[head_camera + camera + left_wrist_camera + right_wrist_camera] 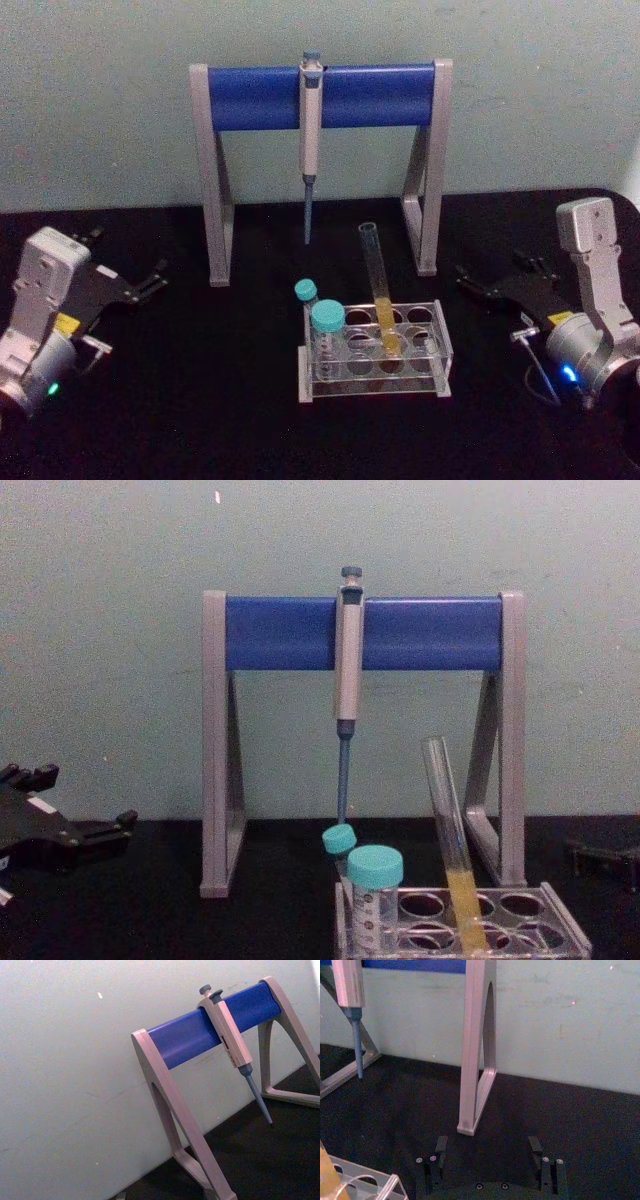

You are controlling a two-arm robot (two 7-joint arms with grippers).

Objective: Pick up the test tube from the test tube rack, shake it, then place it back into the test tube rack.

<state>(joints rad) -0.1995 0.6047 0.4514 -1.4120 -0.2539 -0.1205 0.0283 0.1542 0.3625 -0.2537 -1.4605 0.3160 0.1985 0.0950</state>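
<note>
The test tube (378, 285) is long, clear and uncapped, with yellow-orange liquid at the bottom. It stands slightly tilted in a back-row hole of the test tube rack (440, 345), a low clear rack at the table's front centre. The chest view shows the test tube (447, 820) rising well above the rack (560, 930). My left gripper (128, 255) rests open at the far left, well clear of the rack. My right gripper (492, 265) sits open just right of the rack, and its fingers (441, 1145) hold nothing.
A tall grey-and-blue pipette stand (215, 180) spans the back, with a grey-blue pipette (310, 140) hanging from its bar behind the rack. Two teal-capped tubes (326, 325) stand in the rack's left end. A pale wall closes off the black table behind.
</note>
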